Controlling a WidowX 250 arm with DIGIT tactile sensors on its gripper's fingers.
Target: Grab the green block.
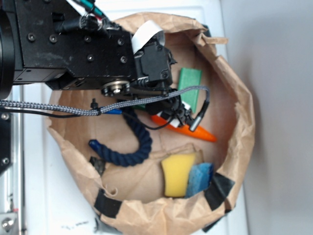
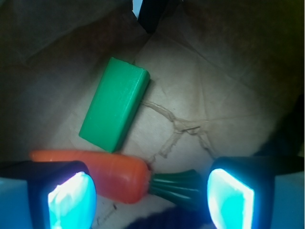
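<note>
Inside the paper bag (image 1: 234, 93), on creased brown floor, the block (image 2: 114, 103) lies beyond the gripper (image 2: 151, 193), jaws apart over the carrot (image 2: 100, 172).

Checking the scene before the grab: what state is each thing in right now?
gripper: open, empty, above the carrot.
green block: lying flat on the paper, not held.
carrot: lying on its side, next to the block.
yellow sponge: flat, against the blue sponge.
blue rope: curled, loose.
</note>
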